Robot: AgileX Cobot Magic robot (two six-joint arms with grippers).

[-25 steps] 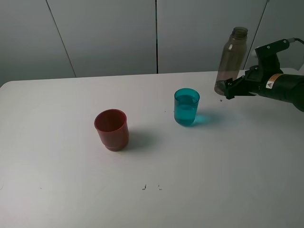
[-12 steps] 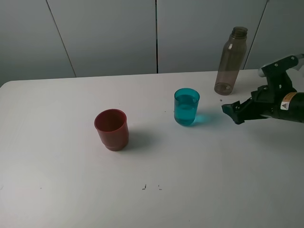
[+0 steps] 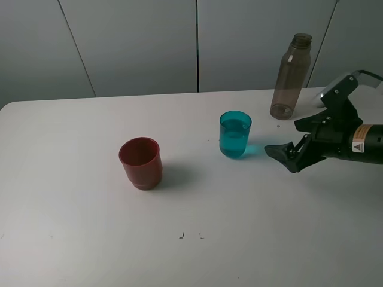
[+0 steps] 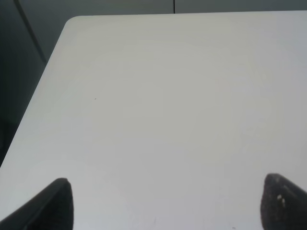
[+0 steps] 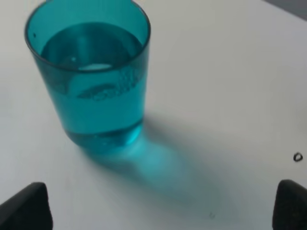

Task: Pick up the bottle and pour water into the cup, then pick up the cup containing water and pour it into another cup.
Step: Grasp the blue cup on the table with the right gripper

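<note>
First pour looks done: the cup point(image 3: 235, 134) holds water mid-table, the bottle point(image 3: 291, 78) stands far right. Right gripper point(image 5: 158, 211) (jaws wide apart, empty) sits just right of the cup; another cup point(image 3: 140, 162), left, isn't filled yet.

You'll find no readable words or numbers here. The one sign is a small orange-and-white warning-triangle sticker point(image 3: 359, 145) on the right arm point(image 3: 376, 153), to the right of the teal tumbler point(image 3: 235, 134). Its print is too small to read.
</note>
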